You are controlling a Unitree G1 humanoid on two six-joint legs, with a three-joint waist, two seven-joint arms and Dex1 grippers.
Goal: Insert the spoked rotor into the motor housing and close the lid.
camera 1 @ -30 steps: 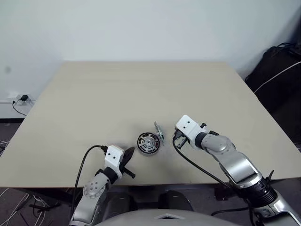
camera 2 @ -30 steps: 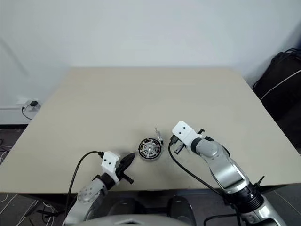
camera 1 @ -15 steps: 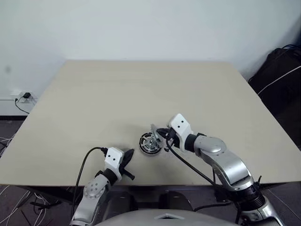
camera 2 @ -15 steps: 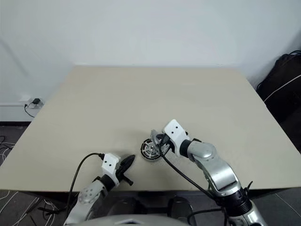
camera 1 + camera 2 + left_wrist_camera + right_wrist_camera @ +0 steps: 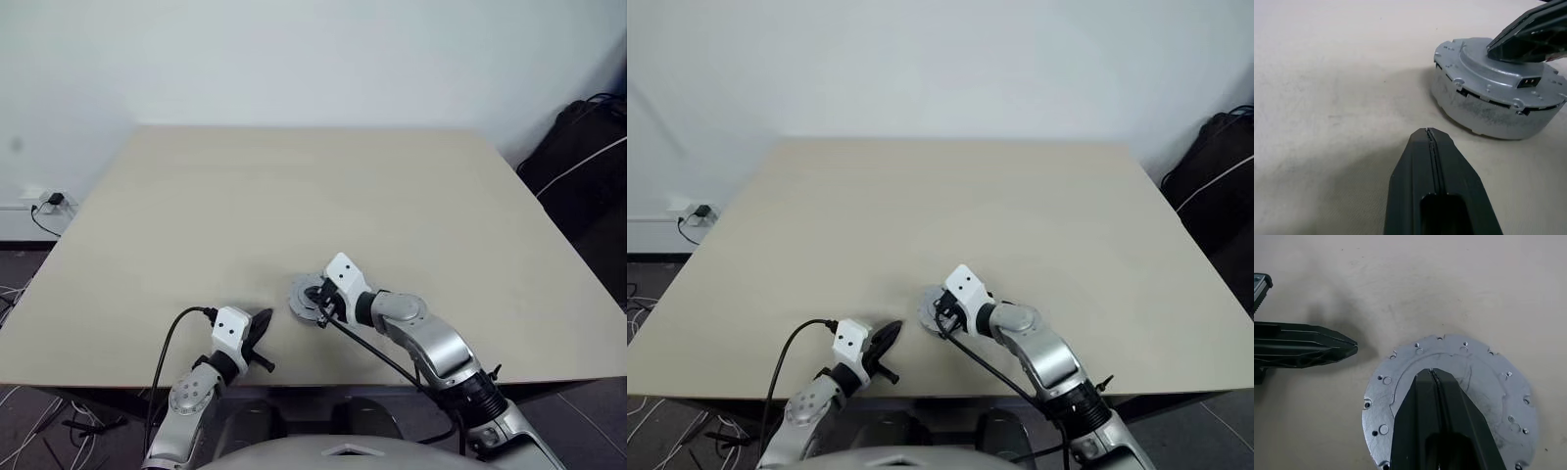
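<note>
Right wrist view: pressed-together right fingers (image 5: 1432, 382) on the lid (image 5: 1479, 382), closed left fingers (image 5: 1427, 142) just beside.

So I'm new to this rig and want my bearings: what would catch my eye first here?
Near the front edge of the beige table, the right gripper presses its shut black fingers on the silver-grey lid, which lies flat on the motor housing. Just beside it, the left gripper rests low over the table, also shut, pointing at the housing without touching it.
</note>
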